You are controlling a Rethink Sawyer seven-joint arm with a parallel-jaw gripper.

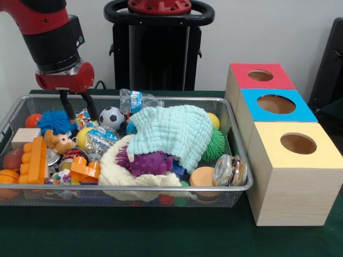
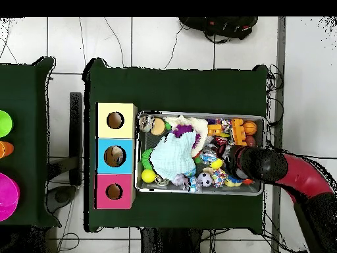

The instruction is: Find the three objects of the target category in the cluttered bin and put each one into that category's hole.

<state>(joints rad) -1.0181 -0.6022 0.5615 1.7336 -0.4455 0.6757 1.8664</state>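
Observation:
A wire bin (image 1: pixel 161 188) holds a jumble of toys. My gripper (image 1: pixel 82 114) hangs open at the bin's back left, its two black fingers (image 1: pixel 67 106) spread over a colourful wrapped toy, between a blue spiky ball (image 1: pixel 54 122) and a small soccer ball (image 1: pixel 111 118). Nothing is held. A mint cloth (image 1: pixel 174 134) covers the middle, with a purple spiky toy (image 1: pixel 146 162) in front of it. To the right stand three boxes with round holes: red (image 1: pixel 261 76), blue (image 1: pixel 276 104) and yellow (image 1: pixel 298 143). In the overhead view my arm (image 2: pixel 283 172) hides the fingers.
Also in the bin: a clear plastic bottle (image 1: pixel 136 100), orange toy blocks (image 1: pixel 33 160), a green spiky ball (image 1: pixel 215 144), a glass jar (image 1: pixel 230 170), a wooden block (image 1: pixel 25 136) and a basketball (image 1: pixel 7 180). Overhead, a side table (image 2: pixel 20 141) carries coloured bowls.

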